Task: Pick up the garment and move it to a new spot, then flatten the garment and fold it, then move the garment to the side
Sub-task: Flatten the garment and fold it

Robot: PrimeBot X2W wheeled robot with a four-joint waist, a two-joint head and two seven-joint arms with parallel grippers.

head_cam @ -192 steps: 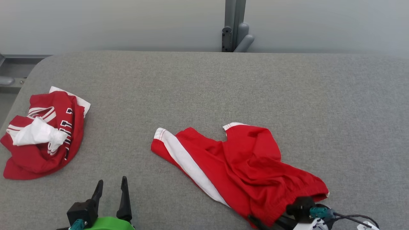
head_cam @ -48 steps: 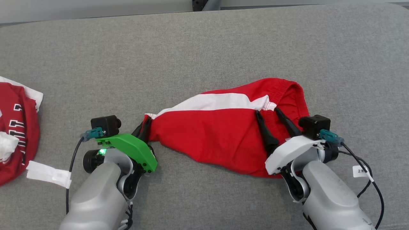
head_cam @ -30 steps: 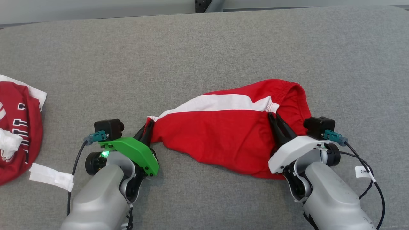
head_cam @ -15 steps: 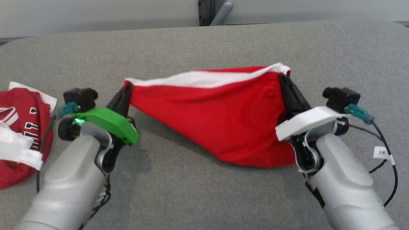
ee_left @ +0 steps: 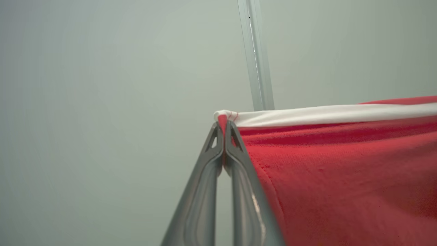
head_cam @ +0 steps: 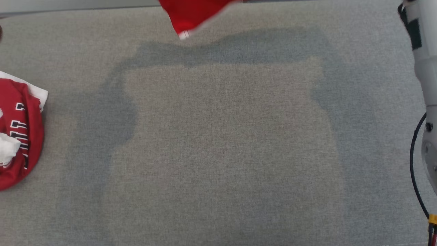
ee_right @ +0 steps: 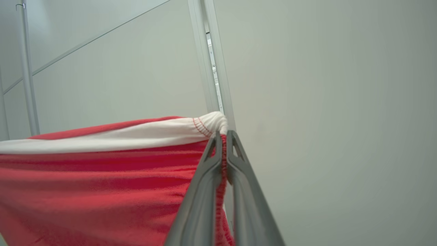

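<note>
Garment (ee_left: 341,171): matt knit cloth, stitched hem. Table (head_cam: 222,153): matt, coarse woven fabric. Fingers (ee_left: 244,191): smooth, semi-gloss. Jersey (head_cam: 20,136), 9 o'clock: matt cloth.

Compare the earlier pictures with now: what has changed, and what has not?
The right tool closed on the waistband of the red shorts; both tools then lifted them, stretched out, clear of the grey table. The left tool closed on a leg hem; the jersey pile stayed put.
</note>
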